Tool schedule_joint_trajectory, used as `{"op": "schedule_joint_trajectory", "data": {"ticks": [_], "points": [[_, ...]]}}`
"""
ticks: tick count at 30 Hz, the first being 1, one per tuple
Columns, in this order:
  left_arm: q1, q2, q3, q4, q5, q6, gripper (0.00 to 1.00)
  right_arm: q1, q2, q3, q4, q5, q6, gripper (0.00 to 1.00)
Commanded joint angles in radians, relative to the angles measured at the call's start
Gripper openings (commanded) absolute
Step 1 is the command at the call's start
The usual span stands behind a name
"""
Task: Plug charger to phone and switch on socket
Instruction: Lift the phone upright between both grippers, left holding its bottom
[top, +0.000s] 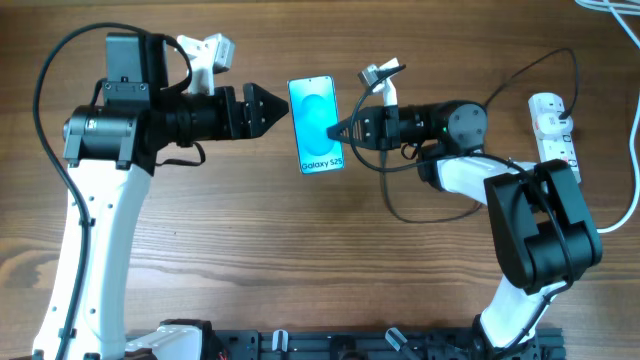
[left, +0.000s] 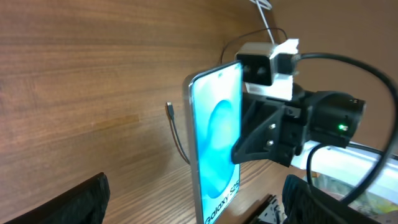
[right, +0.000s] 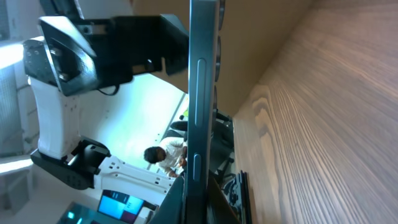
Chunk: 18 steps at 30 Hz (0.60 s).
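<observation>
left gripper (top: 282, 108) jaws spread, just short of phone (left: 214, 137); right gripper (top: 340, 130) pinching its long edge, looks lifted off table (top: 300, 260). Phone stiff, light, slick glass: grip flat faces near edge, gently. charger (left: 169, 111) tip lies beyond, socket (top: 553, 128) far right

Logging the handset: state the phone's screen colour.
The phone screen is bright cyan; clearest in the overhead view.

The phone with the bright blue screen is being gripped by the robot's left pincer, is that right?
Not quite. The phone with the bright blue screen is gripped by the right pincer, clamped on its edge. The left wrist view shows this: the left pincer has its fingers wide apart, not closed on it.
</observation>
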Motion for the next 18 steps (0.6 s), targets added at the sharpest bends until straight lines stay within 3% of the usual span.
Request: {"op": "schedule_joint_trajectory", "data": {"ticks": [1, 6, 11, 18], "points": [[-0.016, 0.01, 0.002, -0.008, 0.006, -0.049, 0.86, 0.024, -0.004, 0.075, 0.076, 0.002, 0.042, 0.04], [-0.037, 0.034, 0.002, 0.017, 0.183, -0.069, 0.85, 0.055, -0.005, 0.105, 0.076, 0.003, 0.07, 0.04], [-0.066, 0.034, 0.002, 0.077, 0.213, -0.14, 0.8, 0.08, -0.014, 0.122, 0.076, 0.006, 0.079, 0.04], [-0.066, 0.034, 0.002, 0.135, 0.374, -0.161, 0.75, 0.087, -0.084, 0.15, 0.076, 0.011, 0.113, 0.04]]}}
